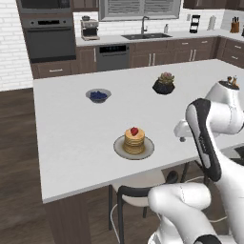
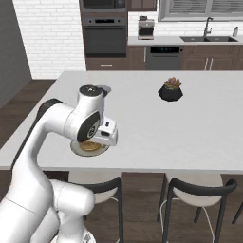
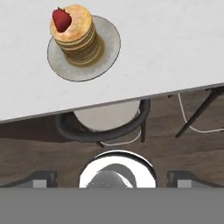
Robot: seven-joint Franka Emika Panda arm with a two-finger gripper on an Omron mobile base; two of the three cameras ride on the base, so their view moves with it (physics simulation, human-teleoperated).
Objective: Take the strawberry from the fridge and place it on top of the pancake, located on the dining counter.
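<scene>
Your claw (image 3: 112, 177) is hanging wide open and holding nothing, out past the edge of the dining counter (image 3: 175, 52). You are looking at the strawberry (image 3: 61, 19) sitting on top of the pancake (image 3: 78, 41), on its grey plate (image 3: 111, 41).

I see the red strawberry (image 3: 61, 19) resting atop the golden pancake (image 3: 78, 40) stack (grey plate) on the white table (image 3: 175, 43).
</scene>
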